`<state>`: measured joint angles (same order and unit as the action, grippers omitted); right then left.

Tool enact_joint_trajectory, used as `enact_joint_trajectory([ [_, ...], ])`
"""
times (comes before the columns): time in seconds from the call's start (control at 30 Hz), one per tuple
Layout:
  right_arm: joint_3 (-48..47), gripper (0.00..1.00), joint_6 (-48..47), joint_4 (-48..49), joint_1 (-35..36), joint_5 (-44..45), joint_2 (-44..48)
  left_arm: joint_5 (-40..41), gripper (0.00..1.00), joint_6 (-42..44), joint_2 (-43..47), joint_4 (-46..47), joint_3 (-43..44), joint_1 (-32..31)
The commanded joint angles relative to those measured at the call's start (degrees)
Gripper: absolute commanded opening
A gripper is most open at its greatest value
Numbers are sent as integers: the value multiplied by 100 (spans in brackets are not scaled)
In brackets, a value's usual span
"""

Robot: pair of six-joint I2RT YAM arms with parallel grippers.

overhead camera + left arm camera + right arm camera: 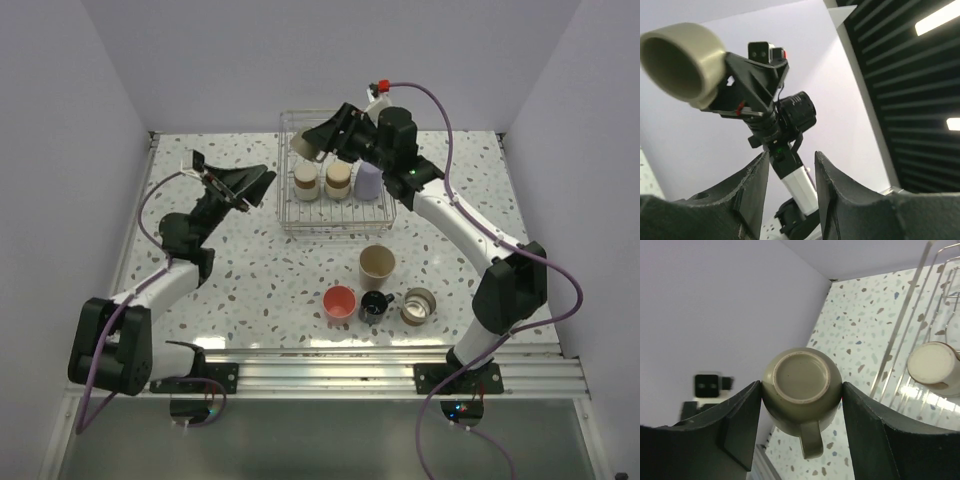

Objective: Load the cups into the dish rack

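Leftmost, left gripper (250, 183) hangs raised, fingers spread, nothing between them. Right gripper (801, 392) pinches a round olive-beige handled cup (801, 377) by its sides, handle below the fingers. Silver wire dish rack (338, 215) lies below those fingertips. Risk: the smooth curved wall slips, or the handle snags a wire and tips the cup.

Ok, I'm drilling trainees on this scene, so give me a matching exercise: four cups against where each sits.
1 lavender cup; 2 coral-pink cup; 3 tan cup; 4 beige mug
a held in the right gripper; b inside the dish rack; c on the table, closest to the rack; d on the table beside the black mug
Pairs: 1-b; 2-d; 3-c; 4-a
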<state>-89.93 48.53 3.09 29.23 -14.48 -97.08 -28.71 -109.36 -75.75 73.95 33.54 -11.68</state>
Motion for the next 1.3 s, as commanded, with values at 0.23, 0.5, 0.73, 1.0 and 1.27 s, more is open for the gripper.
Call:
enact_joint_trajectory([
  [0.23,695,5,-1522,-292,65,657,418,-970,44,3410,1324,-3710,1207,140],
  [0.5,819,4,-2014,-212,275,859,-64,-478,43,4730,1879,-5909,1541,140],
  [0.73,530,3,-2612,-431,478,1043,-548,-381,44,5380,1844,-6691,1963,140],
  [1.0,380,3,-2902,-388,601,1228,-1058,-284,45,5663,1756,-7114,2165,140],
  [1.27,72,3,-2946,-336,715,1334,-1700,-232,46,6031,1704,-7719,2341,140],
])
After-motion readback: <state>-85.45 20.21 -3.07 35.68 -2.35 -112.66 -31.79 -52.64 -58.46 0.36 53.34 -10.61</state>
